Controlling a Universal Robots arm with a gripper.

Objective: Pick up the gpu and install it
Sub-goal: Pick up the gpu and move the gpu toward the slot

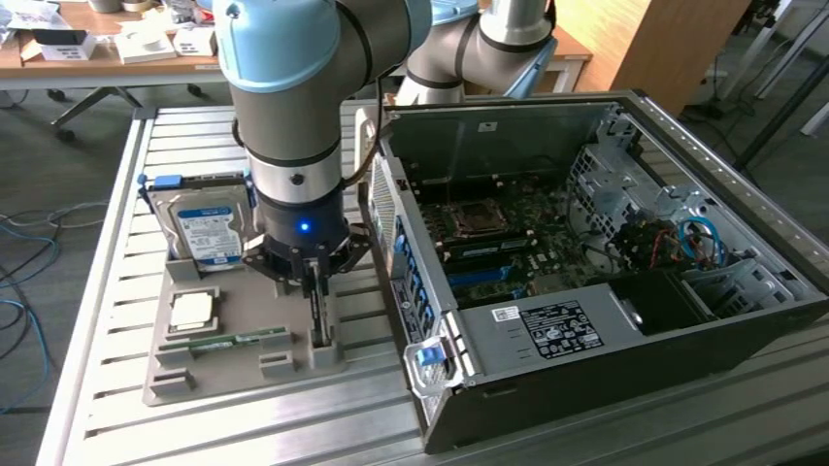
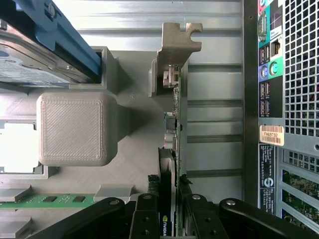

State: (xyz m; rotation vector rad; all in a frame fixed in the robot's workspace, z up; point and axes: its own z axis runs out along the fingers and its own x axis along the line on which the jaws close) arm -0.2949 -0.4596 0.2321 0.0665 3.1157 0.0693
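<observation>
Exterior view, from its left: a thick silver hard drive (image 1: 205, 228) with a blue label stands in a rough gray plastic holder (image 1: 220, 377) on the ribbed metal tabletop (image 1: 130, 194). Beside it the tool (image 1: 318, 283) is clamped on the top edge of the gpu (image 1: 320, 325), a thin flat dark card standing on edge in a slot of that holder. This looks like the pick-up step, with the card not yet lifted, and I think it needs a straight pull up because the slot hugs it; the open boxy computer case (image 1: 518, 417) sits just beside, on that view's right.
</observation>
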